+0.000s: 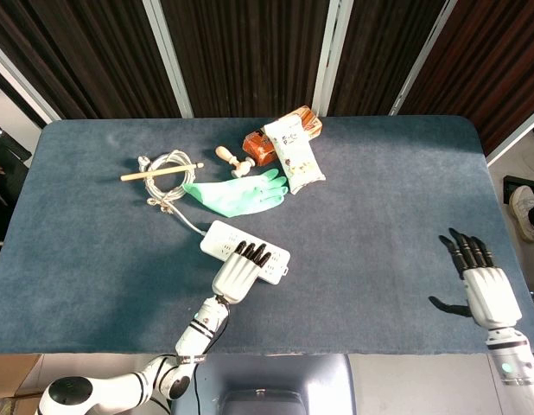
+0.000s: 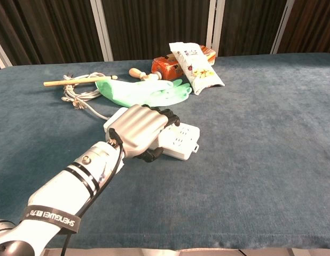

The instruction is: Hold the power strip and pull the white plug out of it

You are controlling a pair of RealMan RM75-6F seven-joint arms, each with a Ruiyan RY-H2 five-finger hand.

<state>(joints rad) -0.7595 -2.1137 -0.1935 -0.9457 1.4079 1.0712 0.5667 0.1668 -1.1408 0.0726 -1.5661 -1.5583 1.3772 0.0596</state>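
Observation:
The white power strip [image 1: 222, 239] lies slanted on the blue table, left of centre. My left hand [image 1: 239, 272] lies over the middle of it, fingers curled down over its far edge and thumb at its near edge [image 2: 149, 156]; it grips the strip. The strip's right end [image 2: 182, 140] with its sockets shows bare in the chest view. Its white cord [image 1: 168, 186] runs back left to a coiled bundle. No white plug shows plainly; the hand covers part of the strip. My right hand [image 1: 481, 285] hovers open at the table's right front edge, fingers spread, far from the strip.
A green rubber glove [image 1: 241, 192] lies just behind the strip. Behind it are a wooden stamp [image 1: 231, 158], an orange packet [image 1: 263, 143] and a white snack bag [image 1: 293, 153]. A wooden stick [image 1: 161, 171] rests across the coiled cord.

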